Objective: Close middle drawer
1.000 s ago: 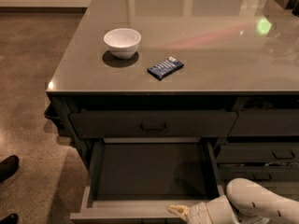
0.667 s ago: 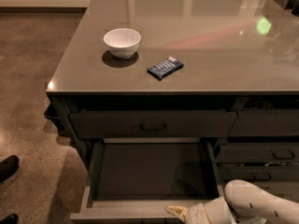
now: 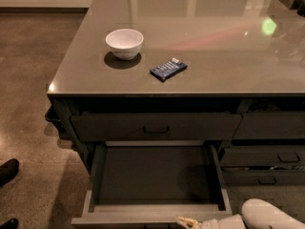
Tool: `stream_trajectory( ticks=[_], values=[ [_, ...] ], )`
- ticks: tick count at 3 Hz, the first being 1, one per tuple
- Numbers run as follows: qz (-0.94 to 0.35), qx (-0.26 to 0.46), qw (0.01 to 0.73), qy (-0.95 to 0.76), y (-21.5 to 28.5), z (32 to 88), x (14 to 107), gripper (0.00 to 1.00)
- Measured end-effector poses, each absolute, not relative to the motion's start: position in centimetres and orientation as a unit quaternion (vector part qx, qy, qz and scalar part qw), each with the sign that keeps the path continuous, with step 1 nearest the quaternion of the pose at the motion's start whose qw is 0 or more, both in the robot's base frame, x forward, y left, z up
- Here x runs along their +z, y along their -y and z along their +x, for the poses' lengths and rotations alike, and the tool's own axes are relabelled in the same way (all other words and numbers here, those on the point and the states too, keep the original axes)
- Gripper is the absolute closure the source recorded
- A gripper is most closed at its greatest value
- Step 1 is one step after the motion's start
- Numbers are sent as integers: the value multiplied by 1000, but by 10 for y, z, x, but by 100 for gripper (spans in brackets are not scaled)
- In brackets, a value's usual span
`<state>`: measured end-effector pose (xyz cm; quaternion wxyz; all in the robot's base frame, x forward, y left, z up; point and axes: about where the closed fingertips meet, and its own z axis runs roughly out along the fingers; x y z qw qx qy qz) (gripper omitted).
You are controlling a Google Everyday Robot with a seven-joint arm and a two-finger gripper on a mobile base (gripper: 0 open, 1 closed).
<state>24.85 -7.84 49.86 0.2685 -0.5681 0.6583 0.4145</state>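
Observation:
The middle drawer (image 3: pixel 152 175) is pulled far out below the counter, its plain grey box empty and its paler front rim (image 3: pixel 147 216) near the bottom edge of the view. Its front face and handle are out of view. The closed top drawer (image 3: pixel 155 127) with a small loop handle sits above it. My gripper (image 3: pixel 187 222) is at the bottom edge, right at the drawer's front rim, on the end of my white arm (image 3: pixel 264 216) coming from the lower right.
A white bowl (image 3: pixel 124 43) and a dark blue snack packet (image 3: pixel 168 69) lie on the grey countertop (image 3: pixel 214 56). Narrower drawers (image 3: pixel 267 154) of the neighbouring column are at the right. A dark shoe (image 3: pixel 8 171) is on the floor at the left.

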Motion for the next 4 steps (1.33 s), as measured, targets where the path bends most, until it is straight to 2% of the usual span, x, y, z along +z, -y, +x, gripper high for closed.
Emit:
stream_trajectory(
  ticks=[4],
  values=[
    [-563, 437, 273, -647, 90, 234, 466, 0]
  ],
)
